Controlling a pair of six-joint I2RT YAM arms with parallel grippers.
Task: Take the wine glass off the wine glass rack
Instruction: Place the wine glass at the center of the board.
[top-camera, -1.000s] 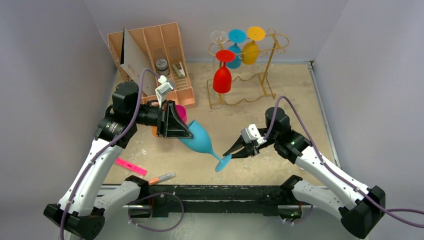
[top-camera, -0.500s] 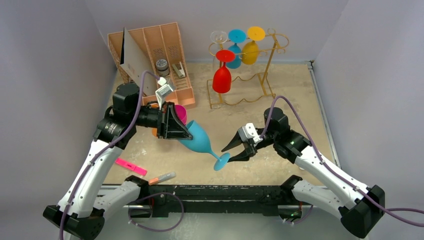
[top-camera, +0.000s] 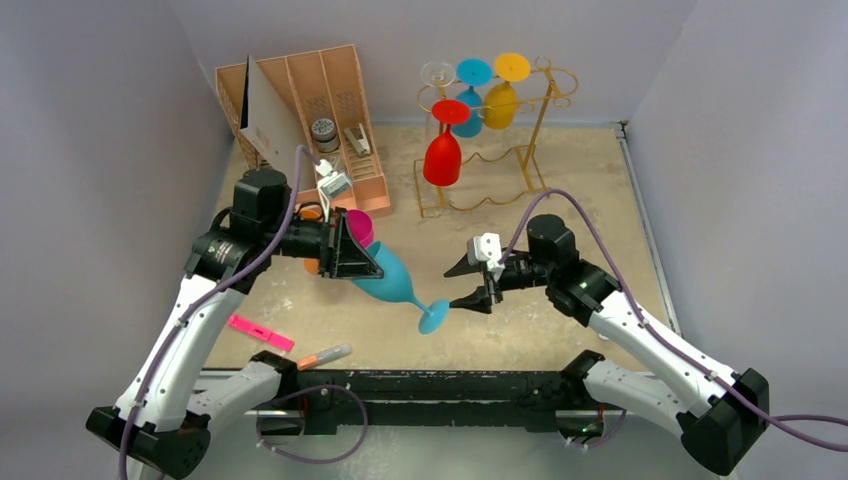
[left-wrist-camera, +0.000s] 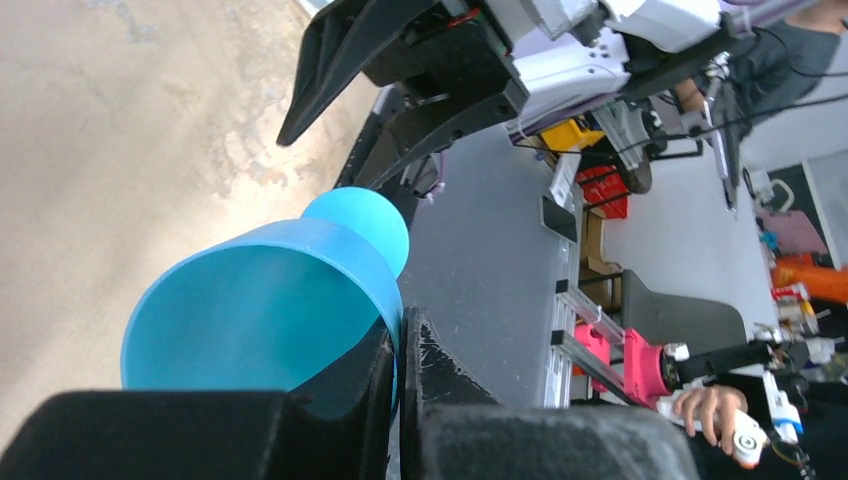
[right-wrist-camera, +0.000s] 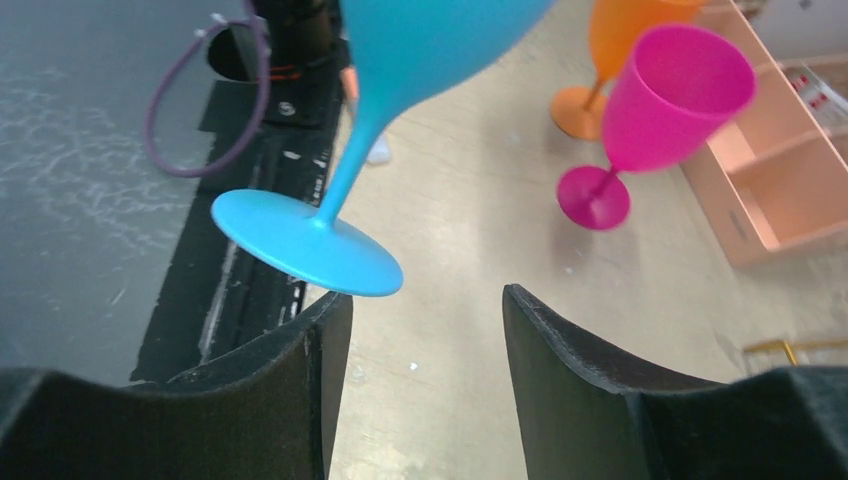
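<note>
- Top external view: blue wine glass (top-camera: 392, 280), off the rack and held in the air above the counter (top-camera: 590, 210), tilted, bowl toward the left arm, foot toward the right arm.
- Left claw (top-camera: 376, 270): pressed together on the bowl's rim. In the left wrist view one finger sits inside the bowl and one outside, pinching the wall.
- Right claw (top-camera: 462, 288): spread, pointing at the glass foot. In the right wrist view the foot hangs just above the gap, close to one finger (right-wrist-camera: 300, 360); whether they touch cannot be told.
- Rack (top-camera: 540, 125): gold wire frame at the far side of the counter, well apart from the held glass.
- On the rack, hanging bowl-down: red glass (top-camera: 443, 155), second blue glass (top-camera: 470, 98), yellow glass (top-camera: 500, 102), clear glass (top-camera: 437, 72).
- Pink glass (right-wrist-camera: 675, 90) and orange glass (right-wrist-camera: 625, 30): upright on the counter, near the tan organiser (top-camera: 330, 95).
- Pink marker (top-camera: 262, 333) and orange-tipped marker (top-camera: 323, 355): lying near the front edge, left side.
</note>
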